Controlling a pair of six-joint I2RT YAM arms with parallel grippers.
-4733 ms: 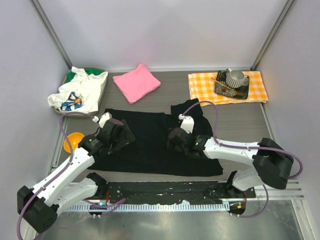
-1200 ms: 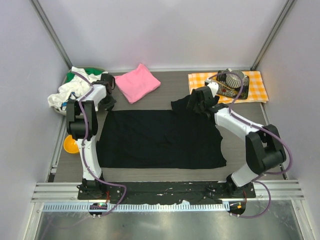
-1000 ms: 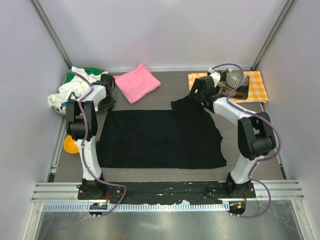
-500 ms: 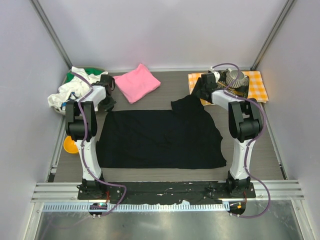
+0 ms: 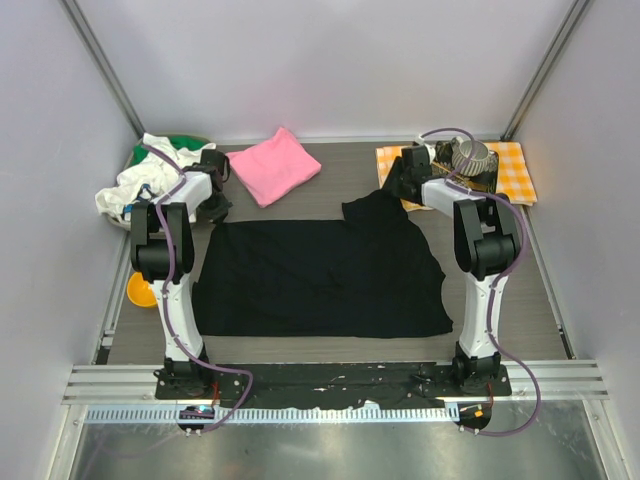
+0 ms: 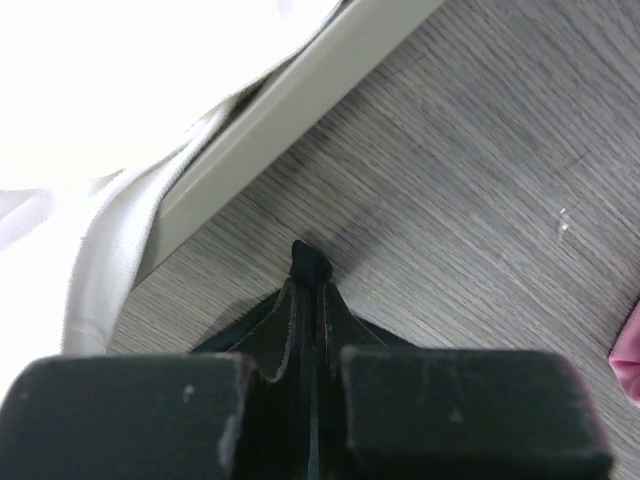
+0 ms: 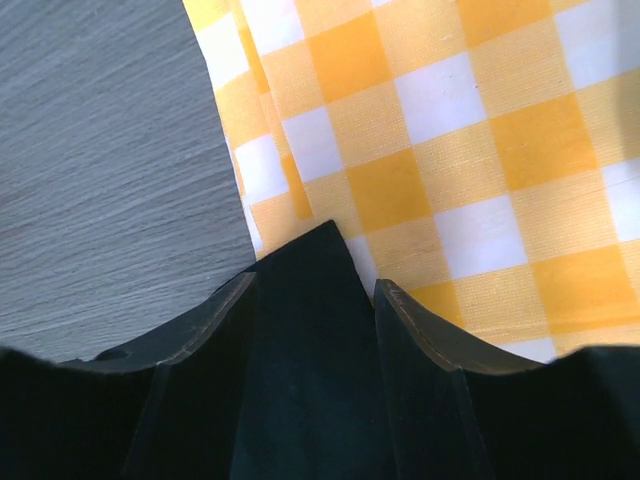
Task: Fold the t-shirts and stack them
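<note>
My left gripper (image 6: pixel 310 300) is clamped shut, and its wrist camera shows a small peak of black cloth pinched between the 2 fingers, just above the grey table (image 6: pixel 480 200) and beside a heap of white clothes (image 6: pixel 100 250). My right gripper (image 7: pixel 318 300) is still closing on cloth: a point of black fabric fills the gap between its fingers and lies over the edge of the orange-and-white checked cloth (image 7: pixel 450 130).

The top camera cannot show either detail. What it does show is both arms stretched to the far corners of the black t-shirt (image 5: pixel 320 275), which lies spread flat in the middle of the table, its far right corner drawn up toward the checked cloth. The pink t-shirt (image 5: pixel 273 165) sits folded behind it, apart from it.

4.7 s ago both grippers were working low over the near half of the black shirt. They have since gone out to the far corners, and over the last 0.5 s almost nothing has moved.
</note>
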